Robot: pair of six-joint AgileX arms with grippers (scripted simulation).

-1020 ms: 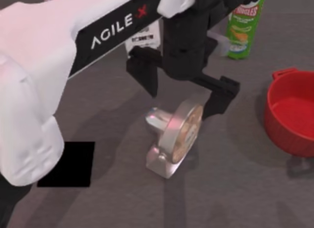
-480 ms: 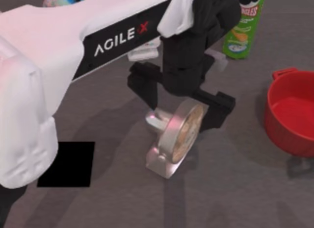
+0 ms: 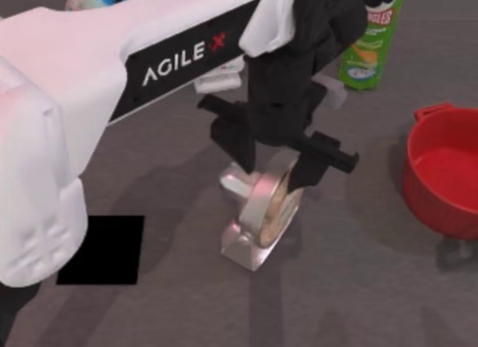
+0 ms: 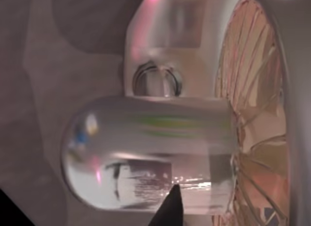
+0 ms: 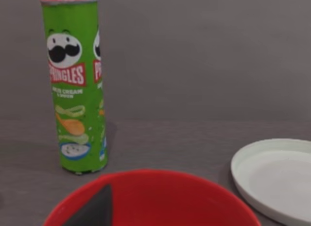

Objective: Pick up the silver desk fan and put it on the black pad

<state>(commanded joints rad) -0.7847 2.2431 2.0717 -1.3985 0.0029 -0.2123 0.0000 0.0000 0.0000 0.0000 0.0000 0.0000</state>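
A green Pringles can (image 5: pixel 75 85) stands upright beyond a red bowl (image 5: pixel 160 199); a white plate (image 5: pixel 277 175) lies beside the bowl.

Fan (image 3: pixel 258 213) mid-table; pad (image 3: pixel 104 250) to its left; pot (image 3: pixel 444 175) right; chips can (image 3: pixel 370 37) behind.

The fan (image 3: pixel 261 213) stands upright on its flat squarish base, a shiny silver ring with a beige-gold face and a stubby motor cylinder behind. The pad (image 3: pixel 104 250), a flat matte-black square, lies well left of the fan.
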